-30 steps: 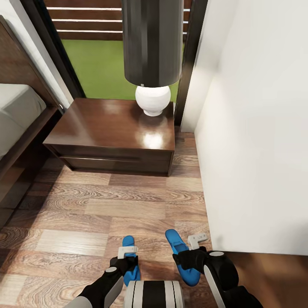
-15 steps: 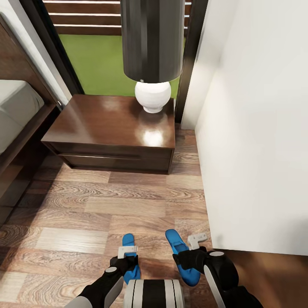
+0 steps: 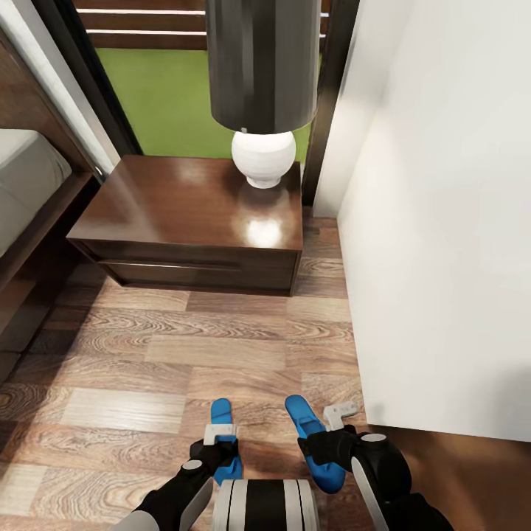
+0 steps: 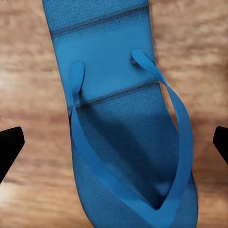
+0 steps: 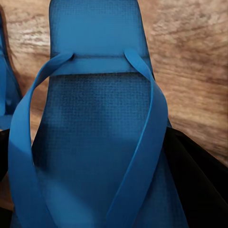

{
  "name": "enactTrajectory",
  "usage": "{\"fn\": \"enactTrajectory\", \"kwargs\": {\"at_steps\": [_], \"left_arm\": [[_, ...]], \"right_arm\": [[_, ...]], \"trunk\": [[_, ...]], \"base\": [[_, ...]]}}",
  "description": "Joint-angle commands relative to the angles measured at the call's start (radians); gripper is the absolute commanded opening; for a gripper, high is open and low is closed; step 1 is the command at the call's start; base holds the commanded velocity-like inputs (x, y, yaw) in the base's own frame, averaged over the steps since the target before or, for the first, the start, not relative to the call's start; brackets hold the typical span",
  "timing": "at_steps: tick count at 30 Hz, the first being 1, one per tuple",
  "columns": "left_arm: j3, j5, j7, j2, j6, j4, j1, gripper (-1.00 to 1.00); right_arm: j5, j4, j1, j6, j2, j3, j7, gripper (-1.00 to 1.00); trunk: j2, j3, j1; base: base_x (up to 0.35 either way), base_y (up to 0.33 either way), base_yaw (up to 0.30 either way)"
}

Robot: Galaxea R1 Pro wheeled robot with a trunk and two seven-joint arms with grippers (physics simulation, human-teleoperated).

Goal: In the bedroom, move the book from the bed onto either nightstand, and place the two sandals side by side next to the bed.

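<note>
While both arms hang low at the near edge of the head view, only the right one carries a flat bright blue foot-shaped sandal above the light brown wood-plank floor (image 3: 221, 354). The left gripper (image 3: 220, 436) is open above the left sandal (image 3: 222, 442), which lies on the floor; in the left wrist view that sandal (image 4: 126, 118) lies lengthwise between the two dark fingertips (image 4: 9, 147), which stand wide of its edges. The right gripper (image 3: 332, 424) is clamped on the right sandal (image 3: 313, 442), whose sole (image 5: 99, 133) sits tight against the dark finger (image 5: 199, 185) in the right wrist view. Both soles run with their long axes away from the robot toward the nightstand, the right one angled slightly leftward at its far end. No writing or brand shows on either.

Farther on stands the low dark brown glossy wooden nightstand (image 3: 177, 214) with drawer fronts, bearing a lamp with a round white base (image 3: 263, 158) and a dark cylindrical shade (image 3: 262, 63). At its left is the dark wooden bed frame (image 3: 33, 221) with a pale grey mattress (image 3: 22, 177); a white wall (image 3: 442, 221) rises at right. Beyond, a black-framed window (image 3: 88, 81) shows green grass and a slatted brown fence.

Compared with a second ago, the whole view has shifted so the nightstand sits a little higher; the right sandal holds the same place in its gripper, while the left one has shifted with the floor.
</note>
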Motion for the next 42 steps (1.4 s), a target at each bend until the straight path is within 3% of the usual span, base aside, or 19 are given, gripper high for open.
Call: {"fn": "enactTrajectory", "kwargs": {"at_steps": [1,15,20,42], "left_arm": [[-0.009,0.008,0.007,0.001,0.0,-0.001,0.0,1.0],[-0.009,0.006,0.007,0.001,0.0,-0.001,0.0,1.0],[-0.009,0.006,0.007,0.001,0.0,-0.001,0.0,1.0],[-0.009,0.006,0.006,0.001,0.0,-0.001,0.0,1.0]], "right_arm": [[0.001,-0.001,0.0,0.004,0.0,-0.001,0.003,-1.0],[0.001,-0.001,0.0,0.004,0.0,-0.001,0.003,-1.0],[0.001,-0.001,0.0,0.004,0.0,-0.001,0.003,-1.0],[0.002,-0.001,0.0,0.004,-0.001,-0.002,0.002,-1.0]], "trunk": [[0.0,-0.001,0.0],[0.0,-0.001,0.0],[-0.001,-0.02,0.002],[-0.001,-0.02,0.002]], "base": [[0.0,0.0,0.0],[0.0,0.0,0.0],[0.0,0.0,0.0],[0.0,0.0,0.0]]}}
